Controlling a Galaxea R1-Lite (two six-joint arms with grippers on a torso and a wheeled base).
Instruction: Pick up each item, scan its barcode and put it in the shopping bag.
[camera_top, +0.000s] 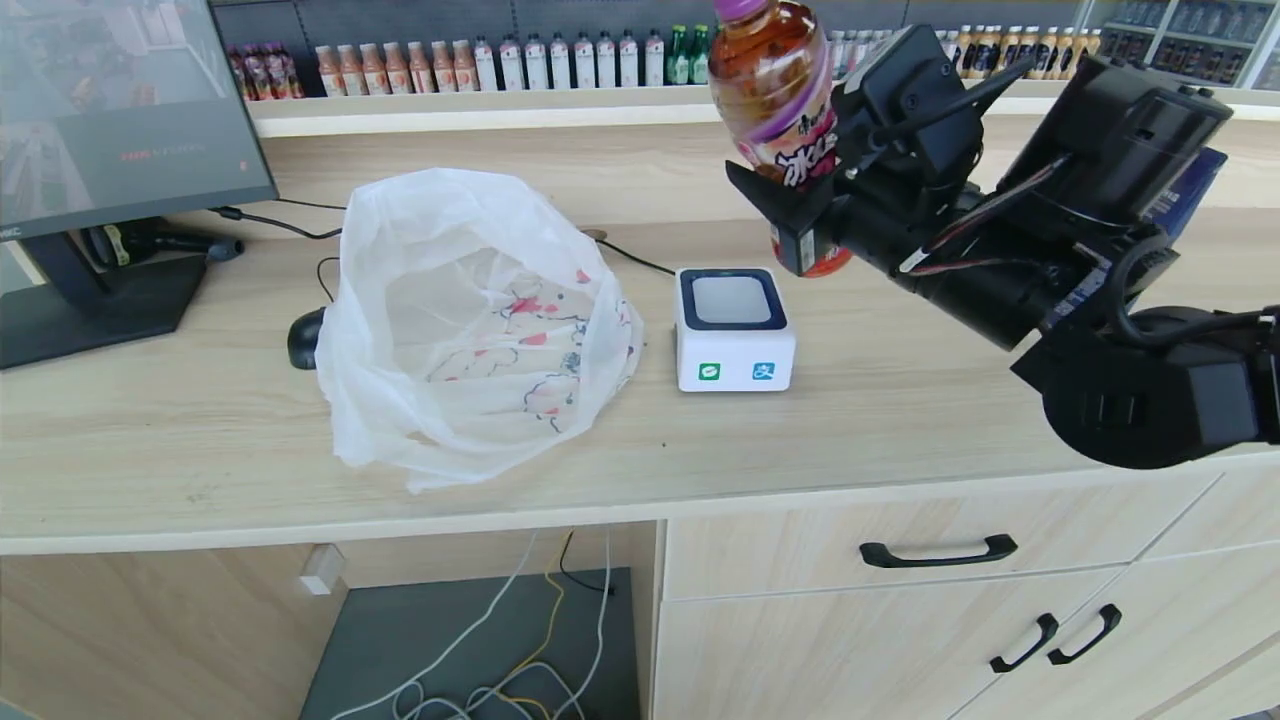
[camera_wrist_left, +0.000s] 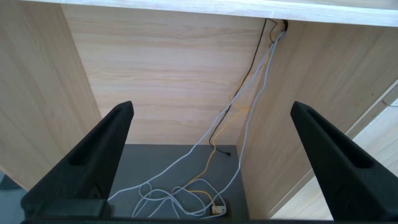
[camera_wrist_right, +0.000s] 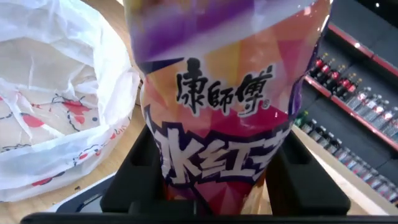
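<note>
Shopping bag (camera_top: 470, 330) on wooden counter (camera_top: 900, 430)

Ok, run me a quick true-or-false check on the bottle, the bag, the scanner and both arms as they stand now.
1. The right gripper holds the bottle in the air, clear of the counter. True.
2. The bottle is already inside the shopping bag. False: it is clamped in the right gripper's jaws, off to the right of the bag.
3. The left gripper is shut on an item. False: its jaws stand open and empty, below the counter, facing loose cables.
4. The scanner stands on the counter to the right of the shopping bag. True.
5. The shopping bag lies flat with its mouth closed. False: its mouth gapes open.
</note>
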